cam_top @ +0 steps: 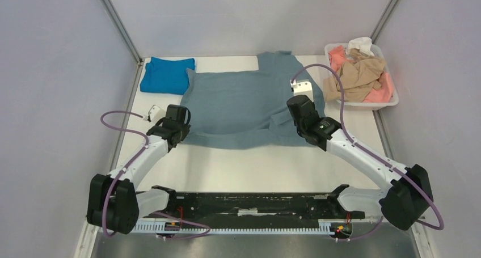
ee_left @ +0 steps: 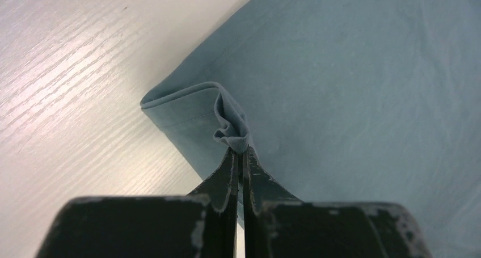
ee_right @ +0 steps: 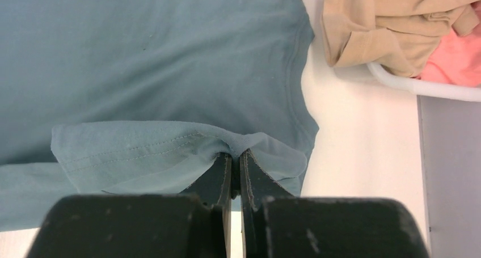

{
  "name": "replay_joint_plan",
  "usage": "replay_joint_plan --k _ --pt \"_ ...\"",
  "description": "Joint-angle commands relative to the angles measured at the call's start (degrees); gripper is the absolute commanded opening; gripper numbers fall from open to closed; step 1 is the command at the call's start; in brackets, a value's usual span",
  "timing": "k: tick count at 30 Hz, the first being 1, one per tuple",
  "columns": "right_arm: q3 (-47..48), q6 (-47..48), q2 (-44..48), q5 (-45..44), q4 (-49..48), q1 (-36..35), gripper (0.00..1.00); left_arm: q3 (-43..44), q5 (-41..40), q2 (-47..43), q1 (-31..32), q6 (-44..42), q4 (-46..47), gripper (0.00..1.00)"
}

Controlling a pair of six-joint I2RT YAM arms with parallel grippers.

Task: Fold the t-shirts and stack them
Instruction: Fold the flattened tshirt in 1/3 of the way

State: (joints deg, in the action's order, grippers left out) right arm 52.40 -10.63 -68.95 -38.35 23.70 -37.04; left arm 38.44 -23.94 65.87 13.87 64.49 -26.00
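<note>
A dusty grey-blue t-shirt point(cam_top: 244, 102) lies spread flat on the table's middle. My left gripper point(cam_top: 182, 121) is shut on its near left corner, where a pinch of cloth point(ee_left: 232, 134) bunches at the fingertips point(ee_left: 241, 151). My right gripper point(cam_top: 296, 111) is shut on its near right hem, which is lifted and folded back point(ee_right: 170, 150) over the shirt point(ee_right: 159, 54). A bright blue t-shirt point(cam_top: 167, 75) lies folded at the back left. Tan point(cam_top: 356, 73), salmon-pink point(cam_top: 381, 91) and white point(cam_top: 361, 43) shirts lie crumpled in a tub.
A white plastic tub point(cam_top: 368, 104) stands at the back right, close to the right gripper; its rim shows in the right wrist view point(ee_right: 420, 87). Grey walls close in the table on three sides. Bare table point(cam_top: 249, 167) lies between the shirt and the arm bases.
</note>
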Motion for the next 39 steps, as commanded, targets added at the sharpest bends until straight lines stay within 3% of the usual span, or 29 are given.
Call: replay_joint_plan --k 1,10,15,16,19,21,25,28,29,34,36,39 --pt "3.79 5.02 -2.79 0.43 -6.46 2.45 0.00 3.80 -3.34 3.32 -1.69 -0.17 3.41 0.02" --pt "9.32 14.43 -13.58 3.65 -12.85 6.71 0.00 5.57 -2.43 10.76 -4.79 -2.08 9.45 0.02" --pt "13.81 18.25 -23.28 7.70 -17.06 9.56 0.05 8.22 -2.68 17.22 -6.29 -1.75 9.77 0.06" --pt "15.11 19.74 -26.09 7.68 -18.16 9.84 0.09 8.84 -2.75 18.34 -6.67 -1.74 9.58 0.17" --pt "21.09 24.05 -34.64 3.04 -21.99 10.60 0.31 10.41 -2.57 20.38 -7.67 -2.20 9.68 0.74" --pt "27.91 25.08 -40.94 -0.65 -21.58 11.30 0.57 12.59 -1.96 20.26 -8.07 -3.28 8.49 0.79" --pt "40.41 20.49 -47.32 -5.65 -10.52 11.55 0.73 16.03 -0.69 17.02 -7.98 -6.03 5.19 0.81" --pt "31.93 14.52 -40.97 -4.28 -11.30 11.55 0.95 15.69 3.43 14.16 -7.90 -9.04 5.81 0.82" --pt "26.97 12.33 -37.56 -1.90 -12.40 11.62 0.98 15.35 6.42 13.69 -7.75 -11.02 6.94 0.82" --pt "3.98 2.70 -23.55 17.39 -24.05 11.70 0.98 12.90 25.33 17.83 -5.49 -15.48 15.78 0.83" --pt "-1.01 0.93 -22.41 24.20 -28.94 12.18 0.98 13.86 29.48 21.87 -3.59 -16.76 16.34 0.83" --pt "-1.65 -0.92 -25.19 27.61 -29.64 12.94 0.98 15.08 30.48 26.92 -1.28 -18.06 16.29 0.83"
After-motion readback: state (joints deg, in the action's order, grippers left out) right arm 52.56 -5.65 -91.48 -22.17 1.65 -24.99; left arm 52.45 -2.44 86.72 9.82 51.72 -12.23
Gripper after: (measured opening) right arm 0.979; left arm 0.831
